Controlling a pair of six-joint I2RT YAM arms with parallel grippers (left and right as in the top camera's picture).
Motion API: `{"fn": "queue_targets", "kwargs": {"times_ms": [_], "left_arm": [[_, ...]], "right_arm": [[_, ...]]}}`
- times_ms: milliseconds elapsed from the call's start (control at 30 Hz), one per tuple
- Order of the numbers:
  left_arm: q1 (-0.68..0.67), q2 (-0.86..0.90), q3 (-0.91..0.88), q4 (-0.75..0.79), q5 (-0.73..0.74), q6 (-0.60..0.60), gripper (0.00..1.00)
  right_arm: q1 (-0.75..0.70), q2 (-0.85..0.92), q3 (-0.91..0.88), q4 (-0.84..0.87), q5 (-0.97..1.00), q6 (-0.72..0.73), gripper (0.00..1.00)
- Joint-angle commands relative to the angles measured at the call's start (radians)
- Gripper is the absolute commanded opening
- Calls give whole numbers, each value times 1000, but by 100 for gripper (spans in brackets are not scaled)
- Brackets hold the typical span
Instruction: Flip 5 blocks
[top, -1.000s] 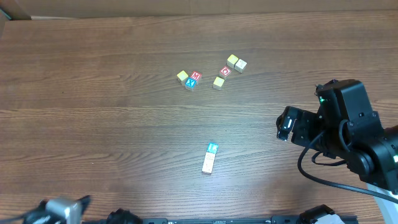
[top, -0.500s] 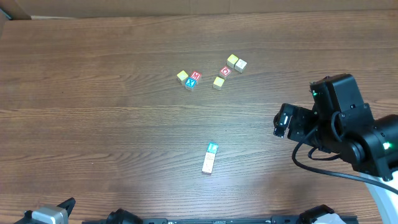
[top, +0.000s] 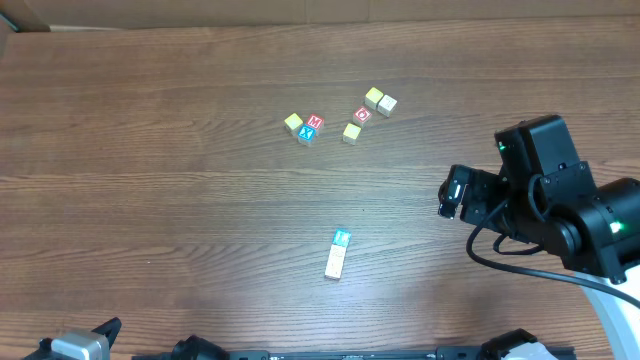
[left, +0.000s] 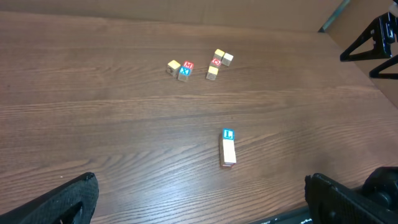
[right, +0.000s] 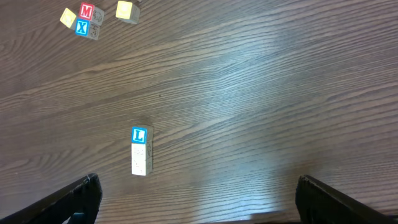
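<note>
Much of both tools is cut off. In the left wrist view only the two dark, blurred finger ends of the left tool (left: 200, 183) show, one in each lower corner. They stand wide apart with bare tabletop (left: 93, 124) between them and nothing gripped. From overhead just a grey scrap of that tool shows at the bottom edge. The right tool (right: 197, 183) looks alike in its own view: two dark tips in the lower corners, spread wide and empty. From overhead the right arm (top: 560, 200) sits at the right side, its bulk hiding the fingers, well apart from every block.

We see the blocks in two groups. Near the middle of the tabletop a short row (top: 338, 254) lies alone. A blue L block (right: 139, 135) is at one end, touching pale cream wood (right: 140, 160). We take that wood for two cubes end to end, but the seam is faint.

Toward the far edge lies a loose cluster:
- a yellow block (top: 293, 122) just beside a red M block (top: 315, 121), which touches a blue X block (top: 307, 134);
- another yellow cube (top: 352, 131);
- a second red block (top: 362, 114) whose mark we cannot read surely;
- a third yellow cube (top: 374, 97) touching a cream cube (top: 387, 104).

The right wrist view cuts this cluster off at its top edge. The print on the pale faces is too small to read.
</note>
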Motion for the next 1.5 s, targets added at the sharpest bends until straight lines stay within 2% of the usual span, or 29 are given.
{"fn": "queue_targets", "kwargs": {"times_ms": [0,133,300,400,467,567,633,767,1000,1233,1467], "left_arm": [[-8,-8,-3,3,-16,-7,100],[-8,-8,-3,3,-16,-7,100],[-8,-9,-3,3,-16,-7,100],[-8,-9,-3,3,-16,-7,100],[-8,-8,-3,3,-16,-7,100],[-8,-9,-3,3,-16,-7,100],[-8,-9,-3,3,-16,-7,100],[-8,-8,-3,3,-16,-7,100],[-8,-8,-3,3,-16,-7,100],[-8,-8,-3,3,-16,-7,100],[-8,-8,-3,3,-16,-7,100]], "right_arm": [[-2,1,24,4,-4,-1,100],[-2,-46,24,7,-4,-1,100],[-2,-208,23,11,43,-5,100],[-3,-350,-5,117,108,-18,100],[-3,-453,-59,251,119,-119,100],[-3,-609,-200,477,106,-303,100],[-13,-708,-327,619,101,-369,100],[-68,-880,-633,886,64,-385,100],[-185,-1071,-1164,1376,-174,-431,100],[-200,-1110,-1392,1588,-179,-428,100],[-201,-1125,-1483,1612,-130,-428,100]]}}
